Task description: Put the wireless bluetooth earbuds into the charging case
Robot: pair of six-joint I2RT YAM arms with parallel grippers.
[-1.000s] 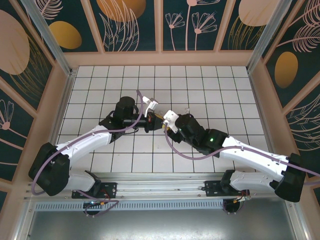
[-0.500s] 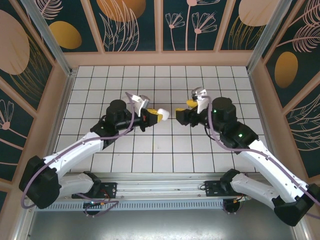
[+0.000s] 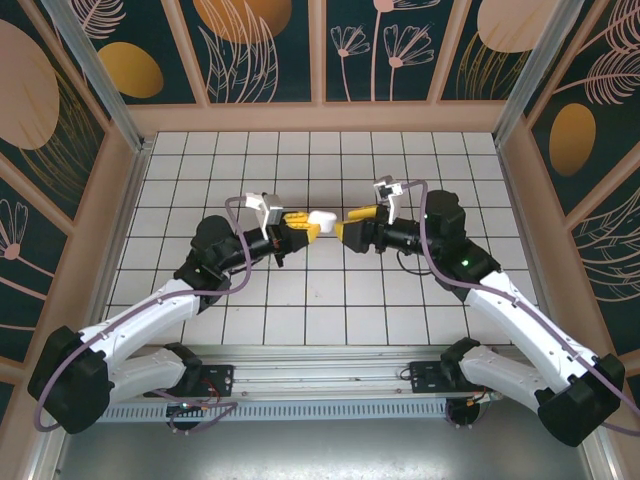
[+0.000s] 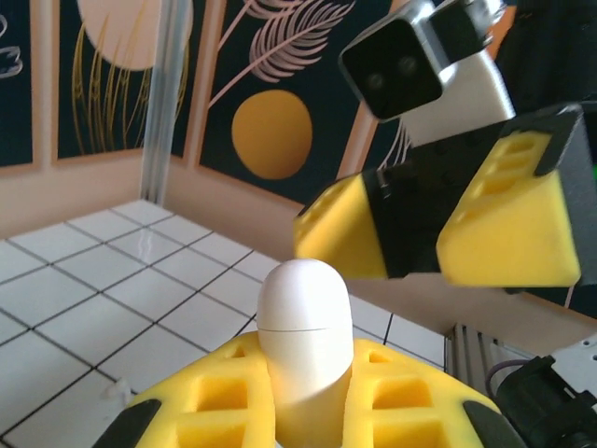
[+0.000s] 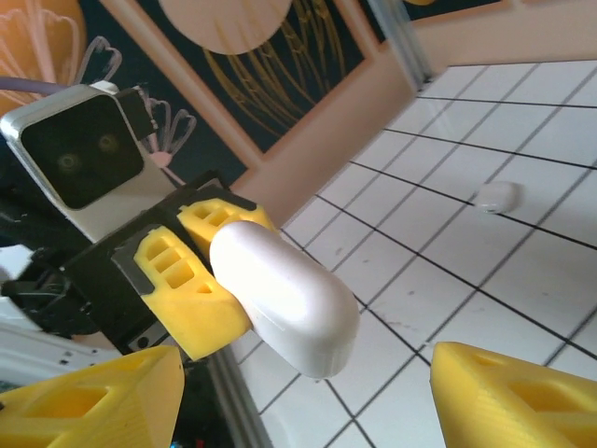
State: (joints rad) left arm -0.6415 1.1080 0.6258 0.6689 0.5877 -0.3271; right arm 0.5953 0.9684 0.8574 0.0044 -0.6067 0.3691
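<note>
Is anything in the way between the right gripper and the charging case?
Nothing visible. The open right gripper faces the charging case, clamped in the left gripper, across open air.

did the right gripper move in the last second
Yes. The right gripper has risen higher above the tiled floor, facing the charging case held by the left gripper.

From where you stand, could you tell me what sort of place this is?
Probably a purpose-built robot test booth: a white tiled floor boxed in by leaf-patterned wall panels and aluminium posts.
</note>
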